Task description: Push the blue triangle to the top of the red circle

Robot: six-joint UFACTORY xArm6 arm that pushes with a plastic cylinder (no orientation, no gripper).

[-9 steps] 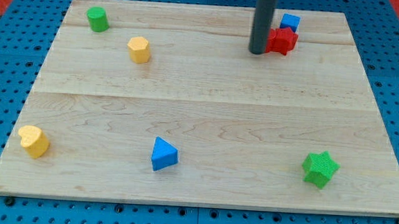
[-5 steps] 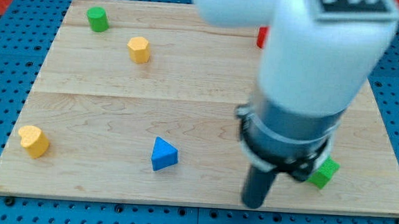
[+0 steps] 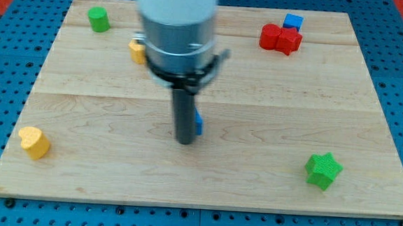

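Note:
The blue triangle (image 3: 198, 122) is near the board's middle, mostly hidden behind my rod; only a sliver shows at the rod's right side. My tip (image 3: 184, 141) rests on the board just below and left of that sliver, touching or nearly touching the block. The red circle (image 3: 268, 36) stands at the view's top right, far up and right of the triangle. A red star (image 3: 288, 41) touches the circle's right side.
A blue cube (image 3: 292, 22) sits just above the red star. A green cylinder (image 3: 98, 19) is at top left. A yellow hexagon (image 3: 136, 51) is partly hidden by the arm. A yellow heart (image 3: 33, 143) is at bottom left, a green star (image 3: 323, 169) at bottom right.
My rod swung from the top right down to the bottom right, then left to the board's middle. The blue triangle moved up and right from its lower spot.

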